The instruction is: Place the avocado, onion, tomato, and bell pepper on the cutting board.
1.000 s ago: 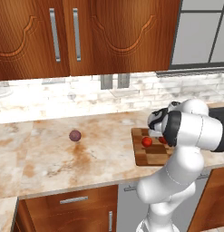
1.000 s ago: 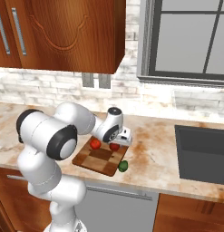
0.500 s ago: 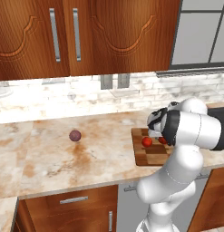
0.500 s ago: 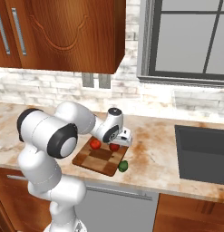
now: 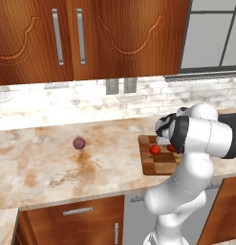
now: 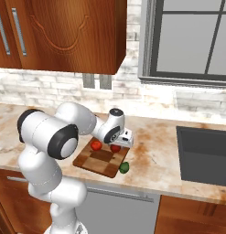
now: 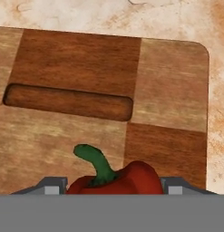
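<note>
The dark red, lumpy bell pepper (image 7: pixel 120 180) sits on the block-patterned wooden cutting board (image 7: pixel 172 90), green stem upright, directly between the gripper (image 7: pixel 106 186) tips, whose jaws flank it; grip or release unclear.

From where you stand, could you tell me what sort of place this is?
A home kitchen, rendered: a marble-look counter under wooden cabinets, a dark sink below a window, and a cutting board with vegetables.
</note>
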